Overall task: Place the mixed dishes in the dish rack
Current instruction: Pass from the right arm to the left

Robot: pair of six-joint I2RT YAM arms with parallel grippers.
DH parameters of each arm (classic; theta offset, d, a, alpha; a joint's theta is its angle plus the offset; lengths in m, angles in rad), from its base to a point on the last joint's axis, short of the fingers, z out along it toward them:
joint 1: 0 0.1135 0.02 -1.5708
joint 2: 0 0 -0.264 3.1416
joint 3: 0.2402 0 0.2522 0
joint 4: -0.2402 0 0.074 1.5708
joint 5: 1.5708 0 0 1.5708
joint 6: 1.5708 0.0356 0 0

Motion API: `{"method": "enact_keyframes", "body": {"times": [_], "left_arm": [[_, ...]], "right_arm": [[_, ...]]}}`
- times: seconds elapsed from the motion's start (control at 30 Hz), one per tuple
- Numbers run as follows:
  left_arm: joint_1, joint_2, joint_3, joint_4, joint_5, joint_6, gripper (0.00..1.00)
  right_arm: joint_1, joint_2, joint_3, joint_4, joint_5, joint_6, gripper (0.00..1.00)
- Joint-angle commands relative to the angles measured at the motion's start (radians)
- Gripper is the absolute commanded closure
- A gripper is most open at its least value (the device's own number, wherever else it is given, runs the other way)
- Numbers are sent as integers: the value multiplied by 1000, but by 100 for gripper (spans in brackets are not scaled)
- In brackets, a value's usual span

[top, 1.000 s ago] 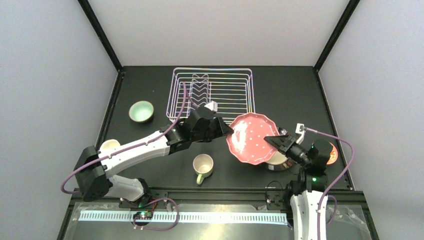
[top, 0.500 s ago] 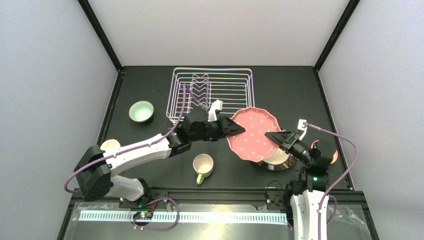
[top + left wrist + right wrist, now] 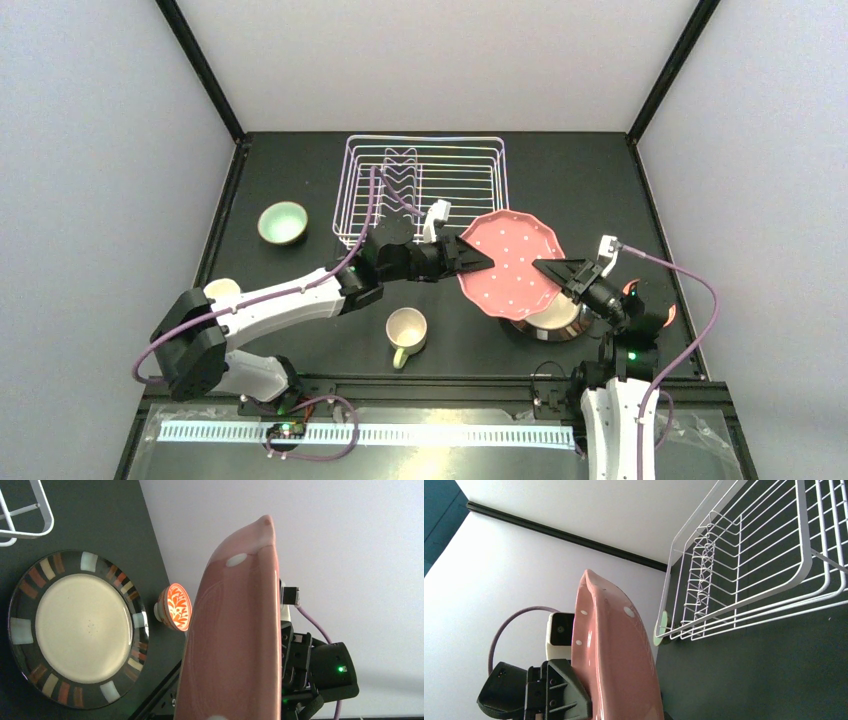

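We hold the pink dotted plate tilted above the dark-rimmed plate, right fingers clamped on its rim; whether the left fingers grip the opposite rim, we cannot tell.

Dish rack at the worktop's far middle — a bowl left of it, a mug nearer the front. Right of centre, a tilted plate hangs above a flat plate.
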Motion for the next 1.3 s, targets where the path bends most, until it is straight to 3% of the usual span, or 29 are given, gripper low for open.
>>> {"method": "enact_keyframes", "body": {"times": [0.0,0.27,0.53,0.63,0.8,1.27], "left_arm": [[-40,7,47,200,109,-56,99],[-40,-29,33,207,51,-24,99],[-32,-94,14,180,0,-6,99],[-24,-125,11,154,-21,9,99],[-10,-180,-6,102,-66,30,99],[52,-284,12,-131,-214,132,99]], "right_arm": [[21,-6,27,-7,-90,-30,100],[21,22,82,-93,-77,-102,96],[21,26,106,-156,-51,-143,45],[21,29,110,-161,-45,-149,36],[21,35,126,-176,-34,-158,28],[21,71,234,-282,11,-242,24]]}}
